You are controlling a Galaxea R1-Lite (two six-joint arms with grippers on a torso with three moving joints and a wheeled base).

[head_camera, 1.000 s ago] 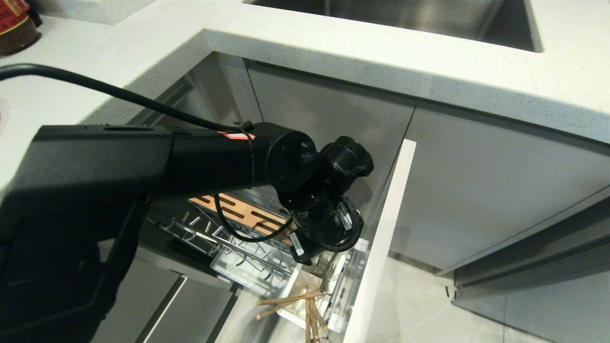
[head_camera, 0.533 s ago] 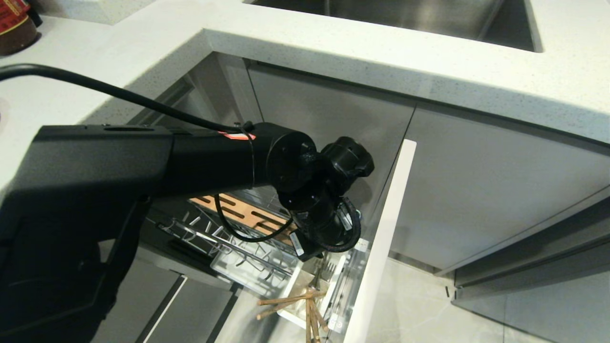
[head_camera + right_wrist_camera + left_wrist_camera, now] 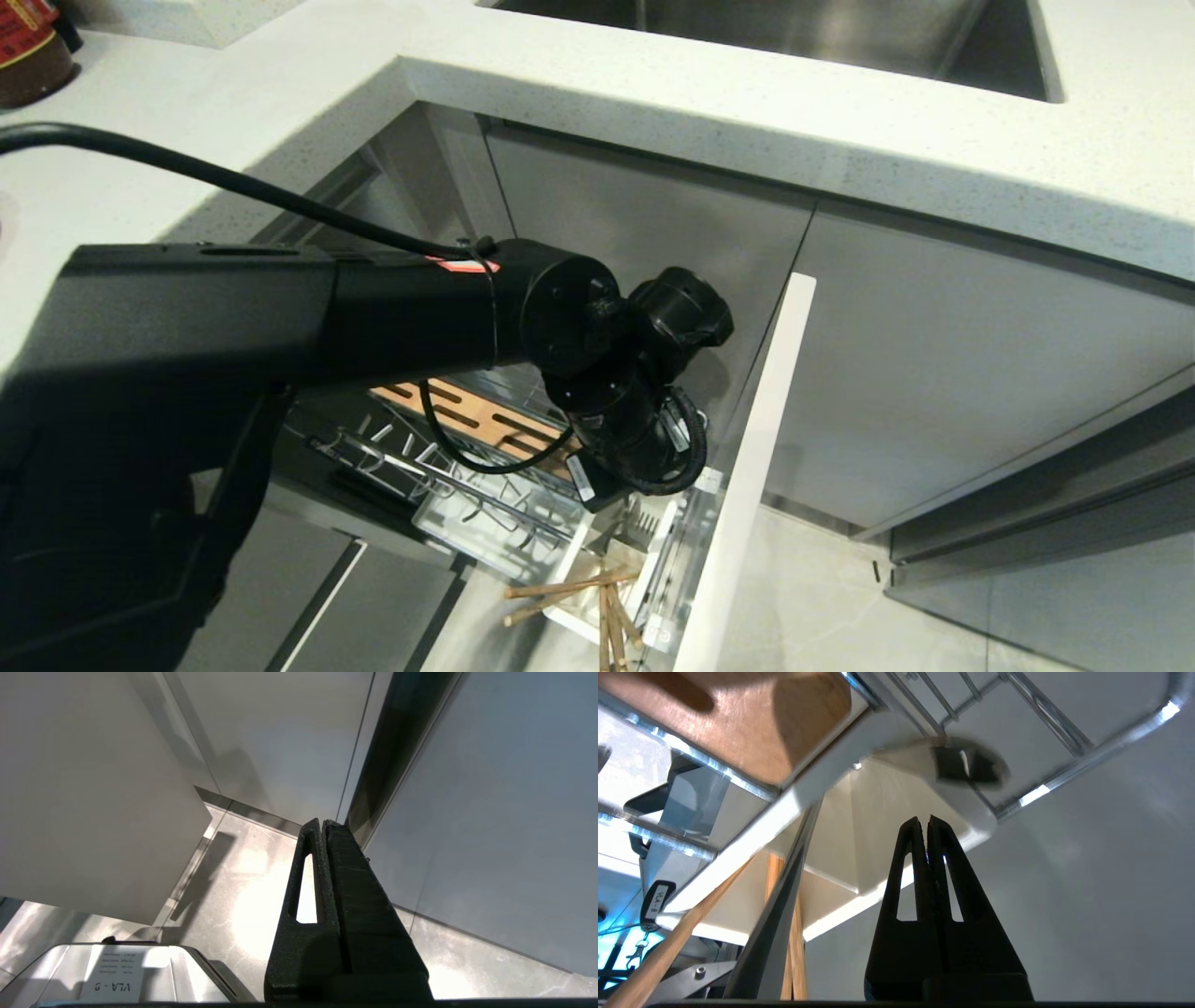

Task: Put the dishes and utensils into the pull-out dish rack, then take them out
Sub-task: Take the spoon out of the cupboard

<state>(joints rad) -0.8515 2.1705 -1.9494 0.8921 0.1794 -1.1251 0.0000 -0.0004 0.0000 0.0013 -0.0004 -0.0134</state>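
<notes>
The pull-out dish rack (image 3: 439,471) stands drawn out under the counter, with its wooden strip (image 3: 467,420) and pale door front (image 3: 747,485). Its white cutlery cup (image 3: 581,571) holds wooden chopsticks (image 3: 560,590) and silver cutlery with a fork head (image 3: 639,523). My left arm reaches down over the cup. In the left wrist view my left gripper (image 3: 924,821) is shut on nothing just above the cup (image 3: 878,812). The silver handle (image 3: 784,905) and chopsticks (image 3: 668,952) lean to one side of it, apart from the fingers. The dishes are out of view.
The white counter (image 3: 747,112) with a steel sink (image 3: 794,28) overhangs the rack. Grey cabinet fronts (image 3: 980,373) stand to the right. My right gripper (image 3: 322,823) hangs parked and shut above the floor, beside cabinet panels. A dark jar (image 3: 28,56) sits at the far left.
The fork head in the cup has shifted a little. My left arm has stayed where it was.
</notes>
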